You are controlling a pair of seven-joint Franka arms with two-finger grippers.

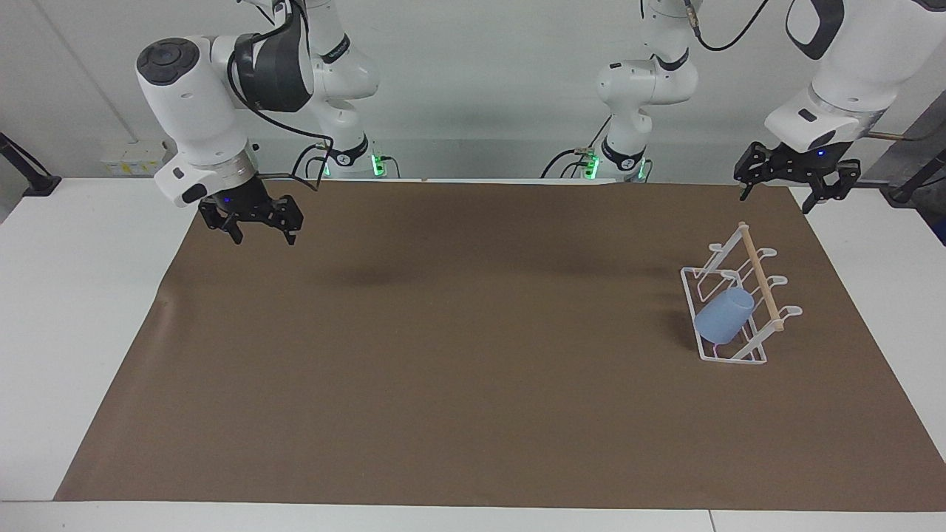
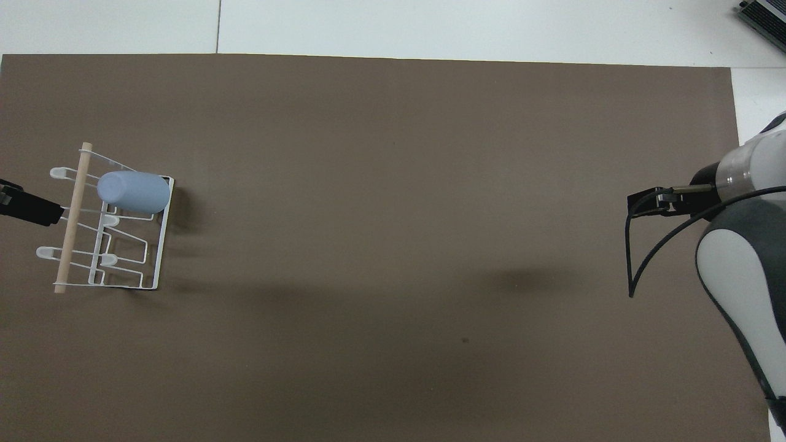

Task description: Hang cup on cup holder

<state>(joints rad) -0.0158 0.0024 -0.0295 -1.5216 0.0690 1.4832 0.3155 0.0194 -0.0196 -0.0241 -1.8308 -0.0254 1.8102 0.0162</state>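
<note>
Cup (image 1: 723,316) sits tilted on the cup holder (image 1: 765,291), closed end up toward the wooden rod (image 1: 760,275), mouth end down toward the rack's base, so the long axis slants across the rack. Holder stands on the brown mat (image 1: 473,355) at my left arm's end of the desk (image 1: 81,295). My left claw (image 1: 797,181) hangs up in the air over the mat's edge at that same end, fingers spread wide, holding nothing, well apart from both cup and rack. My right claw (image 1: 251,223) hovers over the mat at the other end of the desk, fingers also spread, empty, waiting. Judging by how things lie, the hang looks done: cup rests on the rack with no claw on it. If any fix is needed, left arm is clearly the closer one; cup lies below the left claw and toward the desk's middle, so a reach would go down along the cup's slant. Nothing else on the mat.
</note>
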